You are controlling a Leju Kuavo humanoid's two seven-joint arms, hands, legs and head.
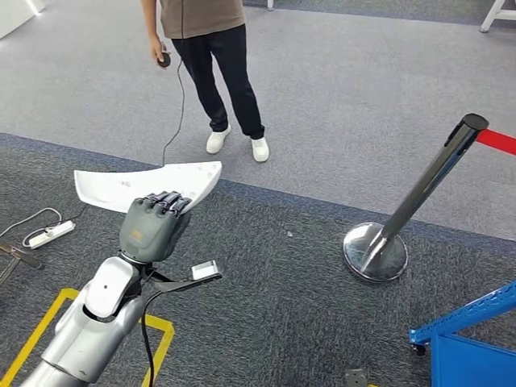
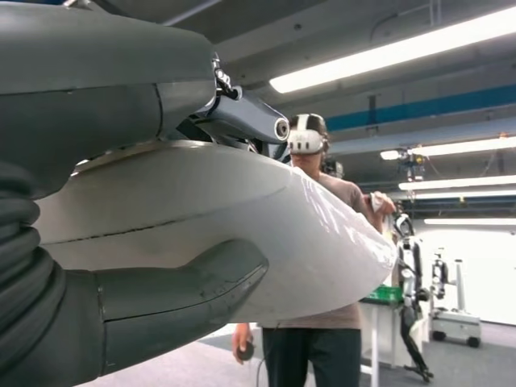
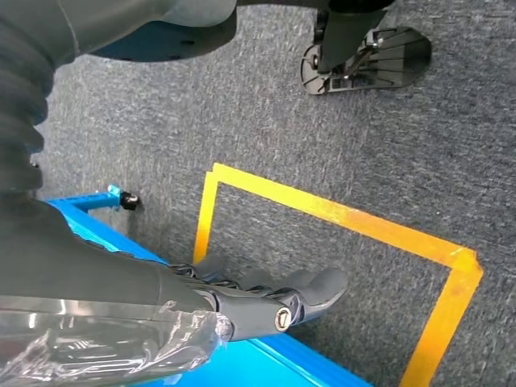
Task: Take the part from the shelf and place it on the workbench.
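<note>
The left arm [image 1: 91,322] rises from the lower edge of the head view, silver, its left hand [image 1: 153,226] closed around the part [image 1: 146,184], a long white curved panel held level above the dark carpet [image 1: 292,274]. The fingers [image 1: 165,198] curl over the panel's near edge about midway along it, so one tapered end juts toward the robot's left and the pointed end toward its right. In the left wrist view the thumb [image 2: 182,290] presses one face of the panel and the dark fingers lie on the other. A person [image 1: 213,56] in a brown shirt, dark trousers and white shoes stands beyond on the lighter carpet, a small controller [image 1: 164,59] in one hand, its cable trailing to the floor. A chrome post [image 1: 414,197] with a round base leans on the right, a red belt [image 1: 496,141] at its top. A blue frame [image 1: 462,339] fills the lower right corner. Yellow tape [image 1: 43,326] marks the floor, and a white power strip [image 1: 52,234] lies at left. The right hand [image 3: 268,294] hangs over the carpet, fingers extended close together, holding nothing.
</note>
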